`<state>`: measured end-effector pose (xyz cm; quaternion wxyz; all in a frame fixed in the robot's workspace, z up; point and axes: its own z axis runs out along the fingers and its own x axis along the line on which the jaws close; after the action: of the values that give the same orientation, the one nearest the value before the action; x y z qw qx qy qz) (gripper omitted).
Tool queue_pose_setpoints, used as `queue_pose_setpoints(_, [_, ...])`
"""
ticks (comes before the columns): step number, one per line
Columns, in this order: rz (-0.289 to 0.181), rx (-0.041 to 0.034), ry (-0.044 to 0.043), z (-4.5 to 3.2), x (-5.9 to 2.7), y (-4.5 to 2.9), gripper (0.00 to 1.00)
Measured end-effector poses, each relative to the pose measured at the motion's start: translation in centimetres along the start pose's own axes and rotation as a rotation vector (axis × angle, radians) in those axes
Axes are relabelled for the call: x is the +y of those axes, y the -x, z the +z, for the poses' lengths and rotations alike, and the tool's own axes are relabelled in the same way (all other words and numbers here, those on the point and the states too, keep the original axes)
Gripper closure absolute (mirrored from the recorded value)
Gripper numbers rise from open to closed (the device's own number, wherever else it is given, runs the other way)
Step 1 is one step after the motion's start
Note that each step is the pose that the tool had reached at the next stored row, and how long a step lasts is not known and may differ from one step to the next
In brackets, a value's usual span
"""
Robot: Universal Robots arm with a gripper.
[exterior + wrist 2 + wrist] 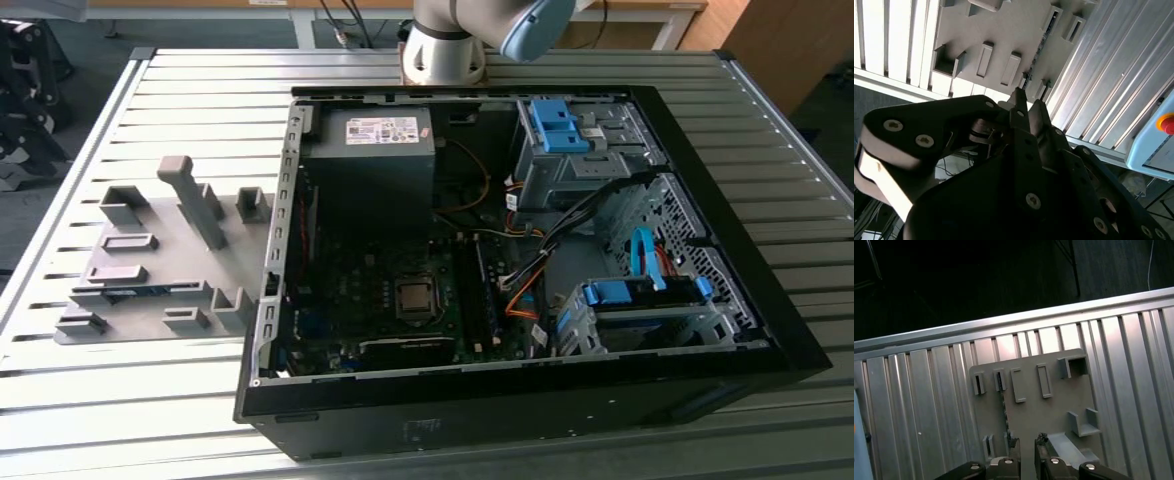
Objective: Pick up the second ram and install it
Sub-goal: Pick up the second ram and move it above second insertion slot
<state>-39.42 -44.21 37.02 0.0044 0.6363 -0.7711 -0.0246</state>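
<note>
below my gripper, fingers a narrow gap apart and holding nothing, the ram stick sits on edge in the grey holder, just off my gap. i'd centre over it, square up, then descend straight.

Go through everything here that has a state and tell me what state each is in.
Gripper: fingers slightly apart, holding nothing, over the grey holder.
Second ram: standing on edge in a slot of the grey holder, not yet picked up.
Computer case: lying on its side, side panel off, inside exposed.
</note>
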Motion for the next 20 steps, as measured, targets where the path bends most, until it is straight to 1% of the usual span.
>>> queue_pose_setpoints(1, [-0.003, 0.0001, 0.0, 0.08, -0.01, -0.03, 0.79])
queue_pose_setpoints(2, [-0.006, 0.0005, 0.0003, 0.15, -0.02, -0.06, 0.73])
queue_pose_setpoints(4, [-0.012, 0.0008, 0.0005, 0.36, -0.04, -0.12, 0.73])
queue_pose_setpoints(9, [-0.051, 0.0026, 0.0028, 0.93, -0.09, -0.27, 0.73])
queue_pose_setpoints(15, [-0.056, 0.003, 0.0029, 1.32, -0.12, -0.31, 0.73])
queue_pose_setpoints(20, [-0.056, 0.003, 0.0029, 1.37, -0.12, -0.31, 0.72])
